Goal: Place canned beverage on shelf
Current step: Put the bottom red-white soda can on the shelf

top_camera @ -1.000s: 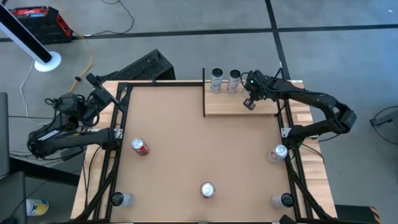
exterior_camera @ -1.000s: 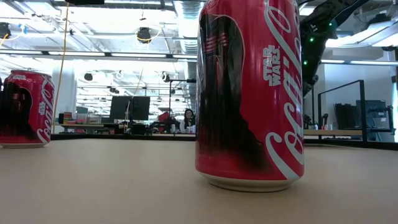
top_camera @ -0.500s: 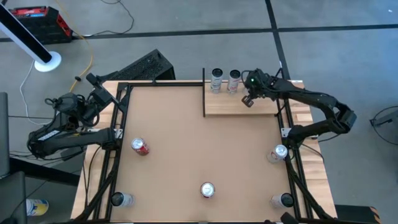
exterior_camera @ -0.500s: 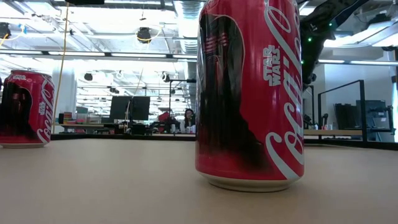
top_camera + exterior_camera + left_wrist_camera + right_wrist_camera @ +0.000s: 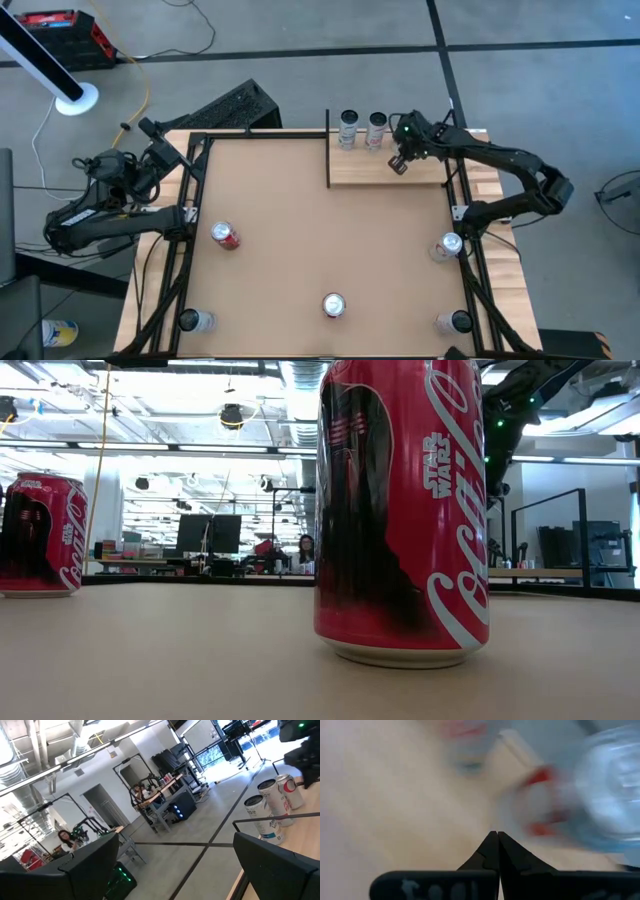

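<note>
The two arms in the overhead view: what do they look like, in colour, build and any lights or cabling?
Both are dark, slim, jointed arms. The right arm shows a small green light near its wrist, just behind the right gripper, whose fingers are black and taper to a point. The left arm is bulkier at its base, with black cabling looped beside it.

Bright overhead light; wrist view perhaps motion-blurred.

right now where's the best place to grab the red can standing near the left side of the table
Probably around the middle of its round side wall, the gripper coming down from above with one finger on each side. The red can stands upright with open board all round, so any side works. The left gripper waits closest, off the table's far left corner.
</note>
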You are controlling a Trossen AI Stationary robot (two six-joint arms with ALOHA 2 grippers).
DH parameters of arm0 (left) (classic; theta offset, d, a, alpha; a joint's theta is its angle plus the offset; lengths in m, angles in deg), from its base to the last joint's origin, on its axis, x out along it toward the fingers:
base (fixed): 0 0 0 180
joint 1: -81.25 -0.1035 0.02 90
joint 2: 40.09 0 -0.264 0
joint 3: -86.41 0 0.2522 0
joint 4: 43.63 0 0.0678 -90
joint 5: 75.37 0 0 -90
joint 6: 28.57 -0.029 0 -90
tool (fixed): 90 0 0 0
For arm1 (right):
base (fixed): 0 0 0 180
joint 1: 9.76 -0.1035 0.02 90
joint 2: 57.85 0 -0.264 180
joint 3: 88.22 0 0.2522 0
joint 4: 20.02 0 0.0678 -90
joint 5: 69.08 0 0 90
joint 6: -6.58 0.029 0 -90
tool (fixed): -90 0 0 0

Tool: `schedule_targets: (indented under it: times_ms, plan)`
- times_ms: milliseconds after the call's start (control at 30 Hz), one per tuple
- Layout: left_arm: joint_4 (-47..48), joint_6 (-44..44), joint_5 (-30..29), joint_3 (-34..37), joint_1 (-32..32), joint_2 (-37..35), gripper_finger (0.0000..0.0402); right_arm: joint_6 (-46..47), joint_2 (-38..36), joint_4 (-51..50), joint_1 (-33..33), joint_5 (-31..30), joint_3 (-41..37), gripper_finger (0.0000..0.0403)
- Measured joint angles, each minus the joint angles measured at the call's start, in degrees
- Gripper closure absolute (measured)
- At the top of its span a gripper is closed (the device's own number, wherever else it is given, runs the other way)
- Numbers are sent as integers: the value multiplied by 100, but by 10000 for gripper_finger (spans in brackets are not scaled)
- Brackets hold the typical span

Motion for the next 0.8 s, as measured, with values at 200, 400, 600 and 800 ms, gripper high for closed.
schedule_targets:
  times_ms: [200,400,600,800]
  plan:
    - [0,-17,0,0,0,0,22,1049,0,-801,-731,1542,206,383]
    - [0,18,0,0,0,2,22,2484,-4,-662,-2778,2817,741,383]
    - [1,40,2,0,0,0,22,3730,7,868,-5306,2375,1251,383]
    - [2,88,15,0,0,1,22,3678,7,1542,-7073,888,1672,383]
